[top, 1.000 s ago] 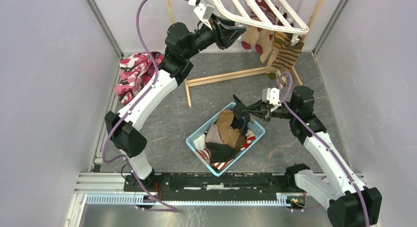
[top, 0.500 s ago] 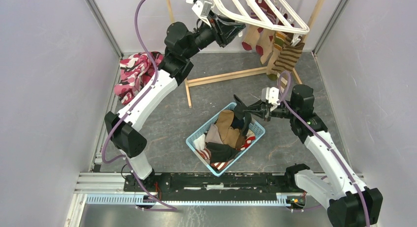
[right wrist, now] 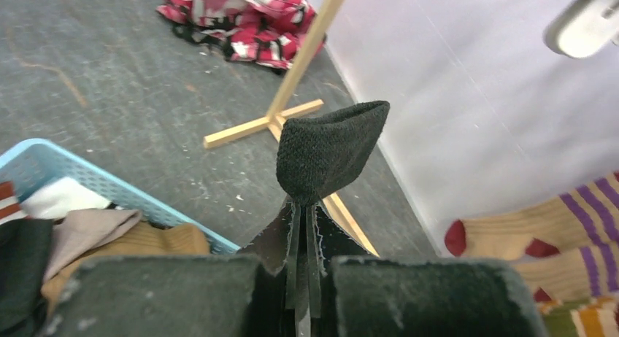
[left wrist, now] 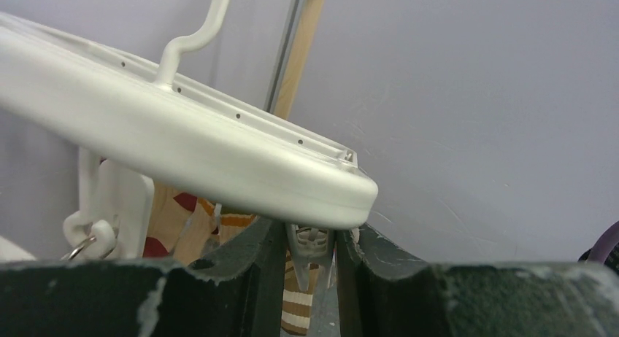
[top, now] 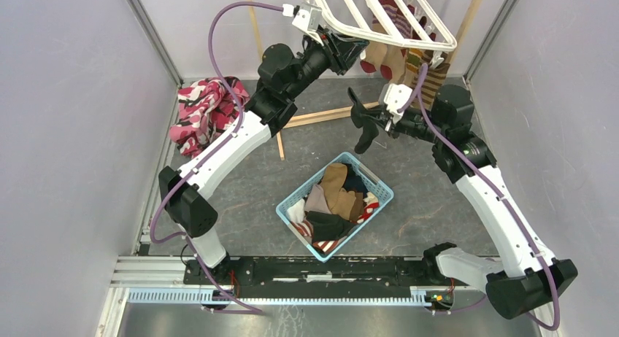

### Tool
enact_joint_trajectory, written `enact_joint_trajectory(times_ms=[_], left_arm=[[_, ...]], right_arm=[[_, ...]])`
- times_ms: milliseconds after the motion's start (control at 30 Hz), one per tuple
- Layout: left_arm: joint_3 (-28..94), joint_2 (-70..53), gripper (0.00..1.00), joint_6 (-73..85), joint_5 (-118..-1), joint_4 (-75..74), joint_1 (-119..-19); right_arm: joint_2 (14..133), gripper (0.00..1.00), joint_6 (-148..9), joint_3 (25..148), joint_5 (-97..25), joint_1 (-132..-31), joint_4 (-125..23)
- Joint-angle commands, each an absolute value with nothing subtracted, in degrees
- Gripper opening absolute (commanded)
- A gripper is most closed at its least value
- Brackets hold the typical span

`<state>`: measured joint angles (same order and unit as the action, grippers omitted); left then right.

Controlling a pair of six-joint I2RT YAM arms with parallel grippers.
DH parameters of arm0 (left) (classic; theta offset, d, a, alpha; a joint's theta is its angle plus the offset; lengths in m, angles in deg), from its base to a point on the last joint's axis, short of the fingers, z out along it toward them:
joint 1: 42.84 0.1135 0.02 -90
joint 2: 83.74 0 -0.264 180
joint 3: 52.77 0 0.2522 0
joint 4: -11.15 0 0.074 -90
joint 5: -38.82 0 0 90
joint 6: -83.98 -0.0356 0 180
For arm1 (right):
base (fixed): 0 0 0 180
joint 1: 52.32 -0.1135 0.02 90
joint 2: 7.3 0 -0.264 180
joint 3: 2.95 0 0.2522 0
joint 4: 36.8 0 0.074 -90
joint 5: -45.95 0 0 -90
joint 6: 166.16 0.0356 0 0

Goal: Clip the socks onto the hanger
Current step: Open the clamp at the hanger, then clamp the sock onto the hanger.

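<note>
Basket (top: 306,182): filled with mixed socks (top: 332,202).
Right gripper (right wrist: 301,219): fingers (right wrist: 274,238) are pressed together on a black sock (right wrist: 328,151).
Left gripper (left wrist: 310,238): a white clip (left wrist: 308,262) under the hanger (left wrist: 182,144) is pinched.

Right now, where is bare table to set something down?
Bare table lies between the pink cloth and the blue basket, and right of the basket. It is crowded under the hanger, where hung socks, the wooden stand, left gripper and right gripper meet.

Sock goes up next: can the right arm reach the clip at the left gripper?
Probably yes. The right gripper holds the black sock near the hanger, with open space between it and the clip.
</note>
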<state>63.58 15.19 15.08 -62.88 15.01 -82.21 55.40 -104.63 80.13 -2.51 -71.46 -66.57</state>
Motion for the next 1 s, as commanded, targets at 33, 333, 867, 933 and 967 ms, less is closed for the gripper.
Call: enact_joint_trajectory(times_ms=[33, 333, 867, 933, 967], left_arm=[[63.4, 12.1, 0.02, 19.5, -56.5, 15.9, -82.6], [63.3, 12.0, 0.02, 21.3, -52.2, 15.1, -83.3], [65.5, 12.5, 0.02, 21.8, -45.2, 12.2, -86.6], [65.9, 12.6, 0.02, 22.1, -44.5, 12.0, -86.9], [66.1, 12.6, 0.02, 22.2, -44.1, 11.7, -87.1]], right_arm=[[57.0, 0.0, -104.1, 83.3, -13.5, -72.3, -65.1], [59.8, 0.0, -103.7, 87.5, -17.4, -72.4, -62.0], [61.6, 0.0, -105.0, 90.7, -21.0, -73.9, -55.1], [61.7, 0.0, -105.2, 90.6, -21.9, -74.1, -54.5], [61.7, 0.0, -105.3, 90.6, -22.3, -74.2, -54.3]])
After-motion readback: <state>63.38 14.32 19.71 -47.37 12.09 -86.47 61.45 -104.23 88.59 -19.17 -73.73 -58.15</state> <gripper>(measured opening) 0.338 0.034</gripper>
